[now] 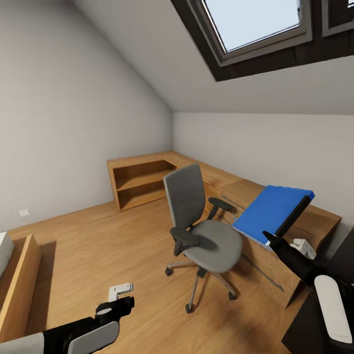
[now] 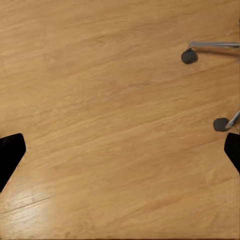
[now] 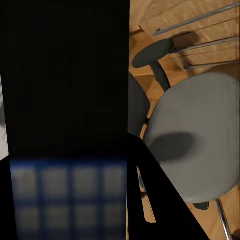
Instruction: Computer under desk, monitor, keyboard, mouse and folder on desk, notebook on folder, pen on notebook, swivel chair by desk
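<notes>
Right claw [image 1: 271,239] grips folder [image 1: 269,213].

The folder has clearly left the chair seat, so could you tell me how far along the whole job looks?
Done: the swivel chair seat is bare. In hand: the right tool holds the blue folder lifted and tilted above the wooden drawer chest. The left tool hangs open over the floor. Left: setting the folder on the desk, stacking notebook and pen, parking the chair.

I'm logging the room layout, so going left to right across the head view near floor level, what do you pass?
left gripper → swivel chair → folder held up by the right gripper
</notes>
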`<state>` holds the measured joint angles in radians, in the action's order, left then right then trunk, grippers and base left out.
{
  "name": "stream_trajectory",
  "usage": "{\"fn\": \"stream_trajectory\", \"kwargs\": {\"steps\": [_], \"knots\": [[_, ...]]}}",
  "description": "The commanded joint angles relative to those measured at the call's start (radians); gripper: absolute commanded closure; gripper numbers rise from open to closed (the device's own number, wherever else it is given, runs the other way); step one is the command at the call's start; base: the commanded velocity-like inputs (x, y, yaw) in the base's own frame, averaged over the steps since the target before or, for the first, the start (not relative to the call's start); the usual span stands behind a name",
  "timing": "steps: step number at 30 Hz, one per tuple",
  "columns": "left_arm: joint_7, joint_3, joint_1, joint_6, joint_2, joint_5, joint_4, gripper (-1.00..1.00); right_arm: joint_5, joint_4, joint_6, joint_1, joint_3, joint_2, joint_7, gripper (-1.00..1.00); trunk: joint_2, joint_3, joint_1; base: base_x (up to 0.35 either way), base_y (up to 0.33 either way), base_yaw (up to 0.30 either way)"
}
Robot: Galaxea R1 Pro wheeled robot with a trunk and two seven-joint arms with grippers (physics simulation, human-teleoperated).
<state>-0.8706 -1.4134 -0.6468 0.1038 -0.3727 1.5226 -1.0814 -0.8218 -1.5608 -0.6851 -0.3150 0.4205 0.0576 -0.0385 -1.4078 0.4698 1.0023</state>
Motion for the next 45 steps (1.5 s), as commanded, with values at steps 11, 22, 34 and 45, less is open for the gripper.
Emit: {"fn": "stream_trajectory", "kwargs": {"steps": [11, 22, 34, 45], "knots": [[0.332, -0.045, 0.018, 0.028, 0.243, 0.026, 0.599, -1.00, -0.008, 0.001, -0.011, -0.001, 0.047, 0.002, -0.003, 1.00, 0.077, -0.033, -0.042, 0.000, 0.000, -0.282], [0.425, -0.063, 0.243, 0.512, 0.276, 0.033, 0.727, -1.00, -0.009, 0.003, -0.009, -0.001, 0.089, 0.002, -0.003, 1.00, 0.119, -0.052, -0.065, 0.000, 0.000, -0.298], [0.422, -0.117, 0.269, 0.556, 0.281, 0.035, 0.730, -1.00, -0.010, 0.015, -0.010, -0.001, 0.138, 0.001, -0.004, 1.00, 0.119, -0.052, -0.065, 0.000, 0.000, -0.300], [0.425, -0.118, 0.269, 0.559, 0.286, 0.034, 0.729, -1.00, -0.013, 0.015, -0.013, -0.001, 0.141, -0.001, -0.004, 1.00, 0.140, -0.062, -0.077, 0.000, 0.000, -0.243]]}}
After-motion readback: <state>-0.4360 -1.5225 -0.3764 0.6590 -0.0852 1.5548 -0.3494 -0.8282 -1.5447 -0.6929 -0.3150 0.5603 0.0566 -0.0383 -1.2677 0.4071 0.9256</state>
